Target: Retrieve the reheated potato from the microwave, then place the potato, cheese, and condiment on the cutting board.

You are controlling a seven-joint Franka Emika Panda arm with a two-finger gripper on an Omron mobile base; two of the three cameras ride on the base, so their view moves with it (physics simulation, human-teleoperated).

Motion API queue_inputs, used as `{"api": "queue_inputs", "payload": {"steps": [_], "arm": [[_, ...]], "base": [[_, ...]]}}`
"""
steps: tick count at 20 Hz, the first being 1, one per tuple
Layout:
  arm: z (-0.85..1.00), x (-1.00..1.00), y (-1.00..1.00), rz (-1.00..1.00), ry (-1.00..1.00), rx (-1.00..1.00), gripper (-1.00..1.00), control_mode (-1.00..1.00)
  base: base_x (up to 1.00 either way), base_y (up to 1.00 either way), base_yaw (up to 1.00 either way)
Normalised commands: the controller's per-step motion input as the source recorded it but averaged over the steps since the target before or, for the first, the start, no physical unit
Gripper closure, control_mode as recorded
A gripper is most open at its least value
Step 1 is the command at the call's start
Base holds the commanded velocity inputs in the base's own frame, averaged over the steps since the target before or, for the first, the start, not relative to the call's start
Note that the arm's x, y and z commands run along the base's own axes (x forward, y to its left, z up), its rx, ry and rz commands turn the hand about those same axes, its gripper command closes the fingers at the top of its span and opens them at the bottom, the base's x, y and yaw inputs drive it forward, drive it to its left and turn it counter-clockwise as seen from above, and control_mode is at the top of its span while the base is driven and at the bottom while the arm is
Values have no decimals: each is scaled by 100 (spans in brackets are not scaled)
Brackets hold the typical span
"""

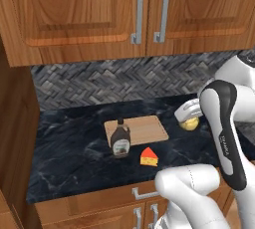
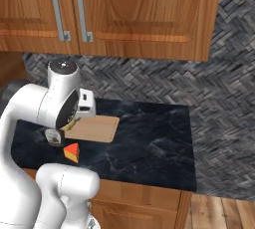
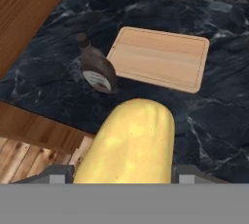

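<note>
With the jaws grasping the potato (image 3: 131, 142) right of the cutting board (image 1: 142, 128), a hasty release could roll it off toward the condiment (image 1: 120, 141).

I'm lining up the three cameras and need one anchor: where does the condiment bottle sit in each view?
Left base view: the condiment bottle stands left of centre, at the cutting board's front left corner.
Right base view: low at the far left, mostly hidden behind the white arm.
Hand view: upper left of centre, beside the board's left end.
Shared landmark: the cutting board.
</note>
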Motion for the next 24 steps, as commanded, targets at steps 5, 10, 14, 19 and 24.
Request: {"api": "queue_inputs", "payload": {"steps": [5, 10, 14, 19, 24], "arm": [[-6, 38, -26, 10, 9, 0, 100, -100], [-31, 30, -10, 4, 2, -8, 100, -100], [-42, 34, 2, 0, 0, -14, 100, -100], [-28, 44, -5, 0, 0, 0, 100, -100], [-25, 48, -4, 0, 1, 0, 100, -100]], "base": [[0, 0, 0], [0, 0, 0], [0, 0, 0], [0, 0, 0], [0, 0, 0]]}}
